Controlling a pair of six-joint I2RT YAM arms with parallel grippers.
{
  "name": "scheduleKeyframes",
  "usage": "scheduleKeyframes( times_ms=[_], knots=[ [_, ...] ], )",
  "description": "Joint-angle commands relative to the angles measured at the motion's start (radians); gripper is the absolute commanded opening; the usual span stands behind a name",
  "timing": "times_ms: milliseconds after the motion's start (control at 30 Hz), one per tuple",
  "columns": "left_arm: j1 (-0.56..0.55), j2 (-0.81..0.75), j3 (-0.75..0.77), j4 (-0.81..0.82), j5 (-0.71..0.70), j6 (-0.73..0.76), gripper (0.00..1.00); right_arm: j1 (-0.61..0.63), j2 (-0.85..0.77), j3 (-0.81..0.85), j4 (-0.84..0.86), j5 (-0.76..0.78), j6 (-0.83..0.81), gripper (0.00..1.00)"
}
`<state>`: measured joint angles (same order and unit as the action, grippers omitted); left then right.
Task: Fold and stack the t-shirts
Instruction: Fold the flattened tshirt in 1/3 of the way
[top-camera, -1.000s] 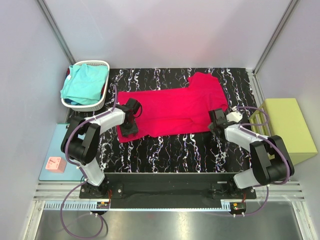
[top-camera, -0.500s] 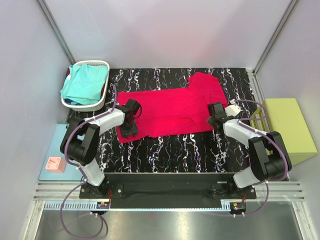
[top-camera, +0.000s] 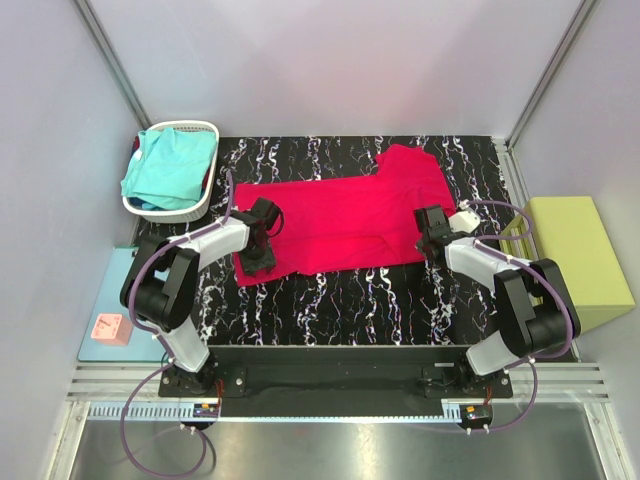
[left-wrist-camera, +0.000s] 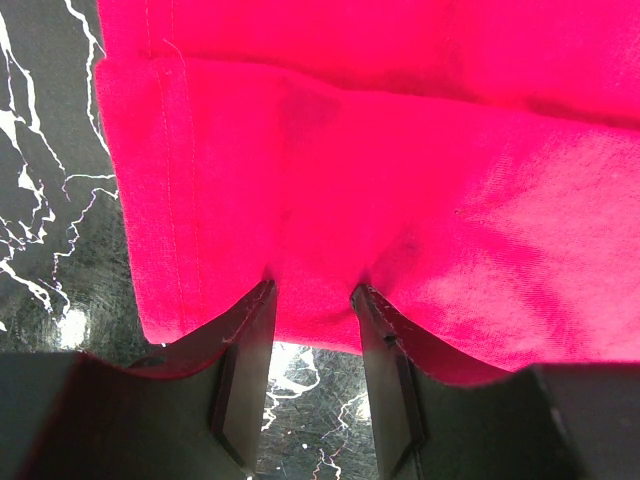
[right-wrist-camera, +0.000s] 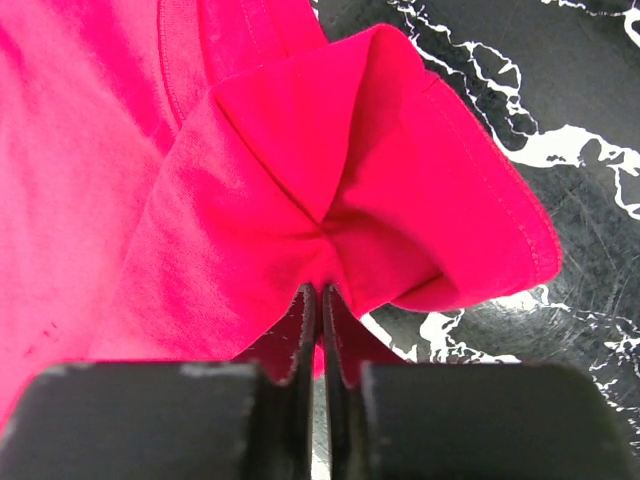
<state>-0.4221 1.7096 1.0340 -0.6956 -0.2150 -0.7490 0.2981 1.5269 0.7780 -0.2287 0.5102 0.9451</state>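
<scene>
The crimson-red t-shirt (top-camera: 350, 215) lies spread across the black marbled table (top-camera: 340, 300). My left gripper (top-camera: 256, 262) stands at its near left corner. In the left wrist view its jaws (left-wrist-camera: 313, 290) are apart, tips at the hem of the red cloth (left-wrist-camera: 380, 150), with bare table showing between them. My right gripper (top-camera: 430, 240) is at the shirt's right side. In the right wrist view it (right-wrist-camera: 320, 290) is shut on a puckered fold of the red sleeve (right-wrist-camera: 250, 200). The turquoise t-shirt (top-camera: 168, 168) lies bunched in a basket.
A white basket (top-camera: 185, 127) sits at the table's back left corner. A yellow-green block (top-camera: 575, 255) stands off the right edge. A light-blue mat (top-camera: 110, 290) with a pink cube (top-camera: 108, 328) lies off the left edge.
My right gripper has slid a little up and left onto the sleeve and its jaws have come together on the cloth. The left gripper has not moved.
</scene>
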Motion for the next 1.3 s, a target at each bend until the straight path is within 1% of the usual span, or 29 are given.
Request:
scheduleKeyframes(
  times_ms=[0,267,400,500,700,933,1267],
  knots=[
    [-0.006,-0.028,-0.009,-0.002,-0.004,0.007,0.43,-0.007,-0.020,0.012,0.017,0.008,0.008,0.00],
    [-0.006,-0.082,-0.014,-0.002,-0.011,0.004,0.43,-0.005,-0.161,0.036,-0.014,0.025,-0.054,0.00],
    [-0.006,-0.096,-0.002,-0.005,-0.006,0.004,0.43,-0.007,-0.183,0.092,-0.038,0.031,-0.086,0.00],
    [-0.006,-0.088,0.004,-0.007,0.000,-0.001,0.43,-0.007,-0.165,0.132,-0.041,0.027,-0.100,0.00],
    [-0.006,-0.081,-0.002,-0.007,0.000,-0.006,0.43,-0.010,-0.062,0.219,-0.043,0.013,-0.140,0.00],
    [-0.006,-0.084,-0.015,-0.007,-0.009,-0.004,0.43,-0.027,0.093,0.378,-0.040,-0.002,-0.190,0.00],
    [-0.001,-0.059,-0.002,-0.007,-0.004,0.000,0.43,-0.048,0.214,0.518,-0.037,-0.016,-0.224,0.00]
  ],
)
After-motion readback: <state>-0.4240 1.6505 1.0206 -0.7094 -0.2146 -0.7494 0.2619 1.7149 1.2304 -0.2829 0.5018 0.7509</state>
